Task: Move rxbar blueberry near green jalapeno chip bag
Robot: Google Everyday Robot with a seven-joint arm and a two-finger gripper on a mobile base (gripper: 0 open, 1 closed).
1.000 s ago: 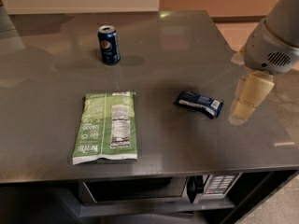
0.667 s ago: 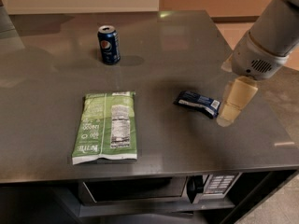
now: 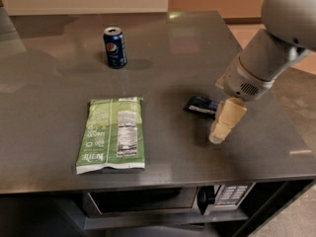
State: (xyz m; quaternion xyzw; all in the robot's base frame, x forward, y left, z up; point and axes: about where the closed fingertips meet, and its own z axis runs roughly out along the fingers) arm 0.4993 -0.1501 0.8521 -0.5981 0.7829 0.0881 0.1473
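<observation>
The gripper (image 3: 219,134) hangs low over the right part of the table (image 3: 276,147), covering the right end of the bar (image 3: 201,104) from view. It is wide open. The bar lies flat, well right of the bag (image 3: 112,134). A can (image 3: 114,47) stands behind.

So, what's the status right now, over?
Gripper low at bar's right end. Bar flat, right of bag, apart. Can far back, not in the way.
</observation>
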